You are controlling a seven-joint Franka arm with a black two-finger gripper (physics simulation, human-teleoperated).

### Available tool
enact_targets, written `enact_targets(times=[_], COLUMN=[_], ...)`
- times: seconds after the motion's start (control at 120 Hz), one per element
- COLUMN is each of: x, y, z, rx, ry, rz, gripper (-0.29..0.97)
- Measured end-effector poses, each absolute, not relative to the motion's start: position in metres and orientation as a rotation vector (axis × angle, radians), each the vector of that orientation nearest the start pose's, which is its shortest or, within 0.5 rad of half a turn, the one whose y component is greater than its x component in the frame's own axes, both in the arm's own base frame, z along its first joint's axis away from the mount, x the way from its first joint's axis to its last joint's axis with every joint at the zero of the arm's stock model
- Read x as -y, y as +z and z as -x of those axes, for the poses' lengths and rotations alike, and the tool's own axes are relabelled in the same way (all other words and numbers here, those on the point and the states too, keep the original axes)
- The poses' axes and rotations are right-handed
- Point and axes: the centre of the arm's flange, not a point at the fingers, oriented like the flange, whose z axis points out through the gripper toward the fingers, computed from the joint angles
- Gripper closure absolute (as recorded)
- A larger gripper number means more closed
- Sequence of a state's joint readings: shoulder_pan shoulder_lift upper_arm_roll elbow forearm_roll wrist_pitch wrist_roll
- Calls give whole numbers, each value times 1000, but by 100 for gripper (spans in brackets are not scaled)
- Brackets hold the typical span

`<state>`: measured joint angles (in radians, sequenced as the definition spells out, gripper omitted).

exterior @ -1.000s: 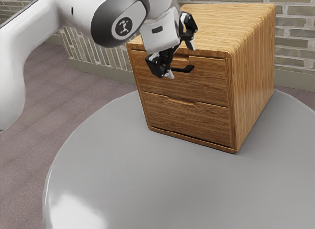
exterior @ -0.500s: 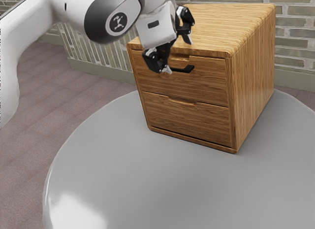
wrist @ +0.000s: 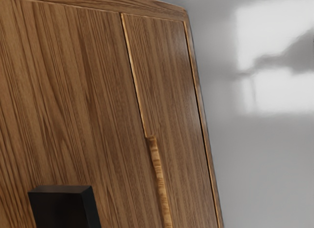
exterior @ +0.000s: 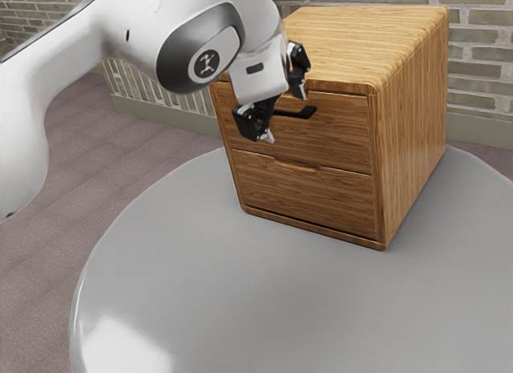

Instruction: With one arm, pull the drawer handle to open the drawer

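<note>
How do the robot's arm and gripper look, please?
The arm has glossy white, rounded links and a round grey joint cap with a small white mark. The gripper is black with pale fingertips, mounted on a white block.

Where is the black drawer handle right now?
In the exterior view's upper middle, the black handle sits centred on the top drawer, right at the gripper.

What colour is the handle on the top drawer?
The handle is black; the exterior view shows it best.
</note>
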<state>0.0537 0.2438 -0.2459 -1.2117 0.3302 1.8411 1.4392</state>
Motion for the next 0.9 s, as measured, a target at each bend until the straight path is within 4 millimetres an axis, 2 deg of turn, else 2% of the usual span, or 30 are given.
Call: enact_targets(times=[0.308,0.758,0.9], x=[61,55,51], y=[680,665,674], z=[-647,-650,-650], rx=[-1941,-1940,-1918], ry=[-192,-170,-187], rz=[1854,1867,1862], gripper=[2,2,2])
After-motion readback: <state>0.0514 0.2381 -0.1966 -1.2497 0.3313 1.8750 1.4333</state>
